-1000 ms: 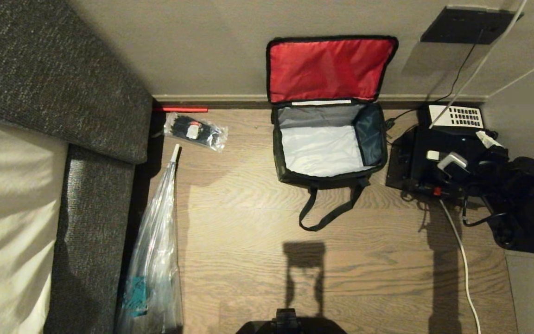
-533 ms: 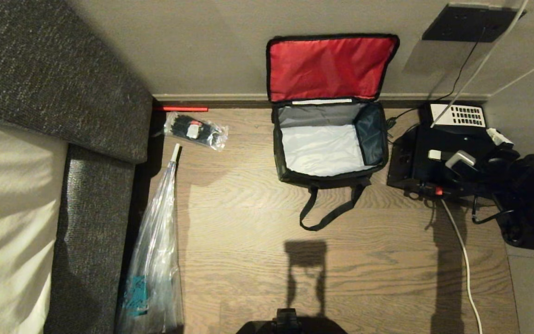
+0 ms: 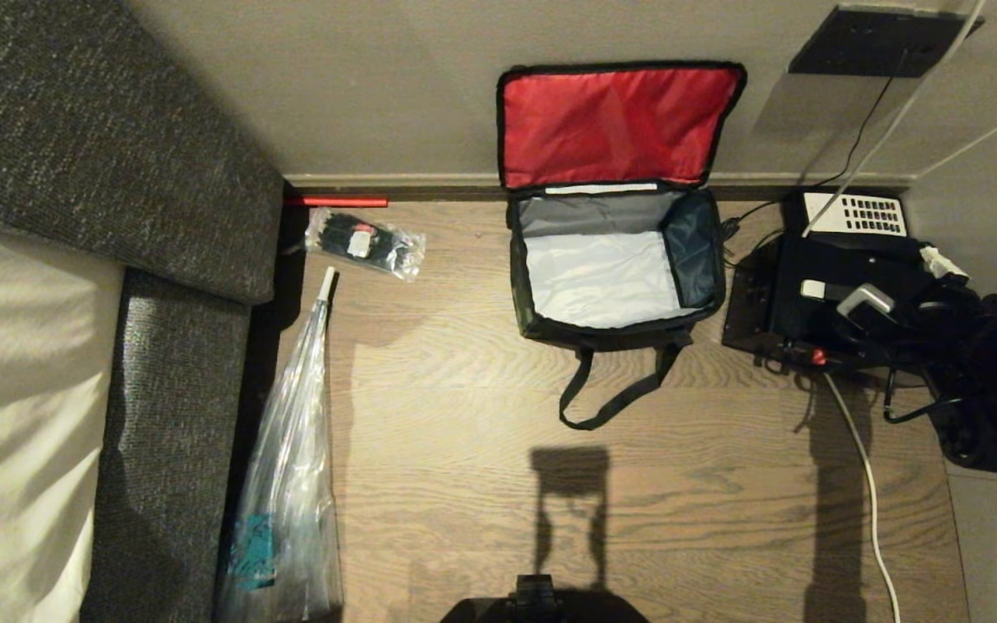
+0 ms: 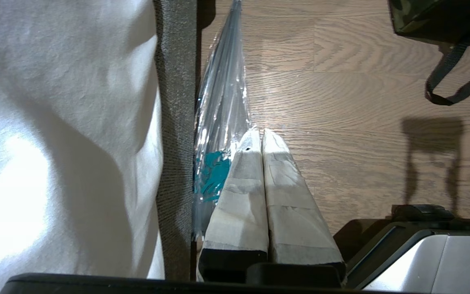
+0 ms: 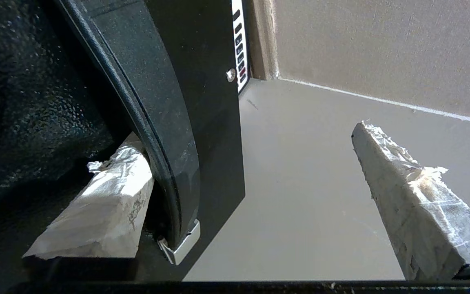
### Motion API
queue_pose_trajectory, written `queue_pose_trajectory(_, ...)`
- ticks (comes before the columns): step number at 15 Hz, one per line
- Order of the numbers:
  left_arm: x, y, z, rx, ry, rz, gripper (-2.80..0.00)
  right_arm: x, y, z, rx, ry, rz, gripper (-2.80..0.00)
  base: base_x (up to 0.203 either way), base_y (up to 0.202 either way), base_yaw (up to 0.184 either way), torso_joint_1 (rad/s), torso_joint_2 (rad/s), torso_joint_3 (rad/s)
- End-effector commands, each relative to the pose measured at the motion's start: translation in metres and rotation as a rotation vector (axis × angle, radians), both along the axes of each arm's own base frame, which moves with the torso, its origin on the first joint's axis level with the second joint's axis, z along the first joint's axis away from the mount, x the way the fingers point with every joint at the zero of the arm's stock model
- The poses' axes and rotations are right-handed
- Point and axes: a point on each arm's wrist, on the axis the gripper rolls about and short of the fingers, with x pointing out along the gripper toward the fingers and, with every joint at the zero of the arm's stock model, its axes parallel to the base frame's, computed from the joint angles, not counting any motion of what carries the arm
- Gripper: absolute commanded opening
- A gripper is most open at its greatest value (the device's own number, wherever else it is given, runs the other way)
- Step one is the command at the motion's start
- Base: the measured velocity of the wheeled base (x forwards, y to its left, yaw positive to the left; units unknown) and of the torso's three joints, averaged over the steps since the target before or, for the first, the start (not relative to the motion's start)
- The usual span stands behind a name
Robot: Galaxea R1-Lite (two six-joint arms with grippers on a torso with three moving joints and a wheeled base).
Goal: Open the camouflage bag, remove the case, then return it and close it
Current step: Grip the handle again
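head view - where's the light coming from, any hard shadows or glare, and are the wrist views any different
Head view: light from behind the robot throws hard shadows ahead onto the floor; the camouflage bag has a brightly lit silver interior. Left wrist view: the white bedding is nearly washed out. Right wrist view: the case shows speckled glints, and it is mostly dark.

Warm, kinda dim indoor light from behind the robot, throwing hard shadows forward across the wood floor [image 3: 464,450]. White bedsheet [image 3: 5,415] blows out bright. Clear plastic bag [image 3: 286,484] shows glare. Black case [image 5: 23,102] up close is murky.
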Motion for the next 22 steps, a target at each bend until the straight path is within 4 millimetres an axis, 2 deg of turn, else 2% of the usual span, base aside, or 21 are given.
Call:
queue_pose_trajectory(1, 0.000, 0.000, 0.000, 0.001, 0.003, 0.000, -2.80, 0.003, 0.000, -0.008, -0.003, 0.012, 0.003, 0.00, 0.000, 0.000, 0.000, 0.000, 0.00, 0.000)
queue_pose_trajectory(3, 0.000, 0.000, 0.000, 0.001, 0.003, 0.000, -2.80, 0.007, -0.001, -0.009, -0.005, 0.001, 0.002, 0.00, 0.000, 0.000, 0.000, 0.000, 0.00, 0.000)
queue_pose_trajectory(4, 0.000, 0.000, 0.000, 0.001, 0.003, 0.000, -2.80, 0.007, -0.001, -0.013, -0.002, 0.011, 0.004, -2.80, 0.000, 0.000, 0.000, 0.000, 0.00, 0.000)
queue_pose_trajectory(10, 0.000, 0.000, 0.000, 0.001, 0.003, 0.000, -2.80, 0.007, -0.001, -0.016, 0.007, 0.017, 0.004, -2.80, 0.000, 0.000, 0.000, 0.000, 0.00, 0.000)
queue_pose_trajectory(14, 0.000, 0.000, 0.000, 0.001, 0.003, 0.000, -2.80, 0.005, -0.001, -0.008, 0.043, -0.012, 0.011, -2.80, 0.000, 0.000, 0.000, 0.000, 0.00, 0.000)
queue_pose_trajectory(18, 0.000, 0.000, 0.000, 0.001, 0.003, 0.000, -2.80, -0.002, 0.002, 0.023, 0.029, -0.078, 0.016, -2.80, 0.000, 0.000, 0.000, 0.000, 0.00, 0.000)
queue_pose_trajectory(22, 0.000, 0.000, 0.000, 0.001, 0.003, 0.000, -2.80, -0.019, 0.008, 0.053, 0.018, -0.120, 0.018, -2.80, 0.000, 0.000, 0.000, 0.000, 0.00, 0.000)
